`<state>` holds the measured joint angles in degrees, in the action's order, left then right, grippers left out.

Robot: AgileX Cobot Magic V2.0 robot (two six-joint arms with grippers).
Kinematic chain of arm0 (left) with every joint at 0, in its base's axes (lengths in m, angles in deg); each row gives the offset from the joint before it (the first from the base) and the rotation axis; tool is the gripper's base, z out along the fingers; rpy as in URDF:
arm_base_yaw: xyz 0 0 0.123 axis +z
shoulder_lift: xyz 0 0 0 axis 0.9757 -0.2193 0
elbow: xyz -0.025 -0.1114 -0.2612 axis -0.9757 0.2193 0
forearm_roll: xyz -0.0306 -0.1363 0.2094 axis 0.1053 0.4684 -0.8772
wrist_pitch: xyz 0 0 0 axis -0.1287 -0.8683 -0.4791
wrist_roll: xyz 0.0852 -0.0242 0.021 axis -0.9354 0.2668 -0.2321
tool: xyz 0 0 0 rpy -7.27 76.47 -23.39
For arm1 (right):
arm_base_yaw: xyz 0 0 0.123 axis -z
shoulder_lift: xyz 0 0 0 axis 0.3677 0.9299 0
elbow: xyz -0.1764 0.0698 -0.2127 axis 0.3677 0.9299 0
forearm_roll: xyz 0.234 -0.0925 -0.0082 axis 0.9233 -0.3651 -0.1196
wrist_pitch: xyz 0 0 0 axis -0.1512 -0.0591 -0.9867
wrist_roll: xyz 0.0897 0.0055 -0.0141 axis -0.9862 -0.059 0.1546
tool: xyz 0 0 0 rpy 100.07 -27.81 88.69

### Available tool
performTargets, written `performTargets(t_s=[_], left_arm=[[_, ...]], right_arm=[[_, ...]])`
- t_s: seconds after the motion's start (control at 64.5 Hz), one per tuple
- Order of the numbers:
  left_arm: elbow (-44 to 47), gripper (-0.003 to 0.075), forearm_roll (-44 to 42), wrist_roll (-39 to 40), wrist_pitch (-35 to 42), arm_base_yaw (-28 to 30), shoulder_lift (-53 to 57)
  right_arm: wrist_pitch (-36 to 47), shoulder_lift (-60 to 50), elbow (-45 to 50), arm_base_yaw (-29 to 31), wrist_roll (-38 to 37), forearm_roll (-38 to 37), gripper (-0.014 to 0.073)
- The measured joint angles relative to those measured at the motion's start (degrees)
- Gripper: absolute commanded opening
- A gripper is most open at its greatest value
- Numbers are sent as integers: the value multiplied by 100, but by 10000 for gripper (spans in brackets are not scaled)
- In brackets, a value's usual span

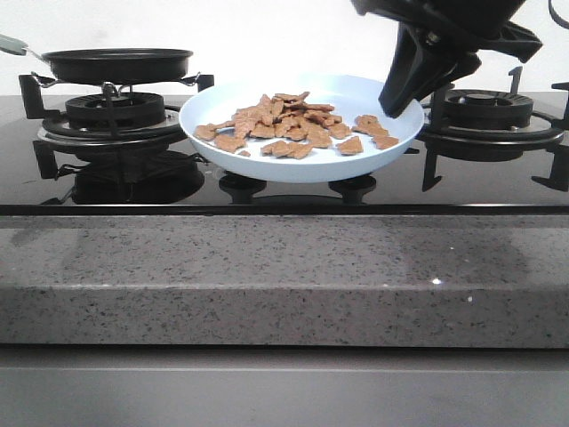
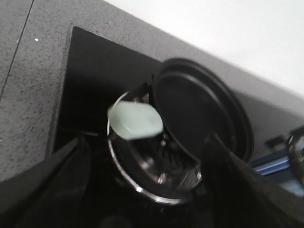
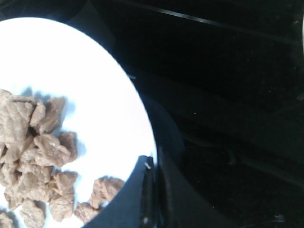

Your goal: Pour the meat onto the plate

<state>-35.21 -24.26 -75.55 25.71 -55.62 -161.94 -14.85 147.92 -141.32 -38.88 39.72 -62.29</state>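
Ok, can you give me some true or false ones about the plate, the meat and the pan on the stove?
1. The thin reddish-brown meat pieces lie on the round pale-blue plate. True.
2. The black frying pan is full of meat. False: the left wrist view shows its inside bare.
3. The right gripper is shut on the plate's rim. True: its black fingers pinch the edge on the robot's right side.
4. The plate sits flat on the stove's glass. False: it is held above the glass, between the two burners.
5. The frying pan rests on the left burner. True.
6. The pan's handle is bright red. False: the handle is pale green.
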Motion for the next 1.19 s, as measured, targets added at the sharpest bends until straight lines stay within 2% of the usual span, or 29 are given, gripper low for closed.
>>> performTargets(t_s=[0.186, 0.325, 0.542, 0.79, 1.193], left_arm=[[-14, 482, -2216, 1125, 245, -846, 796], [100, 482, -3711, 2179, 331, -1755, 1327], [897, 482, -5661, 3799, 450, -3173, 2215], [1977, 482, -6134, 4663, 450, -3980, 3381], [3155, 482, -6202, 4841, 450, -4064, 5165]], right_arm=[[0, 0, 0, 0, 0, 0, -113], [0, 0, 0, 0, 0, 0, -113], [0, 0, 0, 0, 0, 0, -113], [0, 0, 0, 0, 0, 0, -113], [0, 0, 0, 0, 0, 0, -113]])
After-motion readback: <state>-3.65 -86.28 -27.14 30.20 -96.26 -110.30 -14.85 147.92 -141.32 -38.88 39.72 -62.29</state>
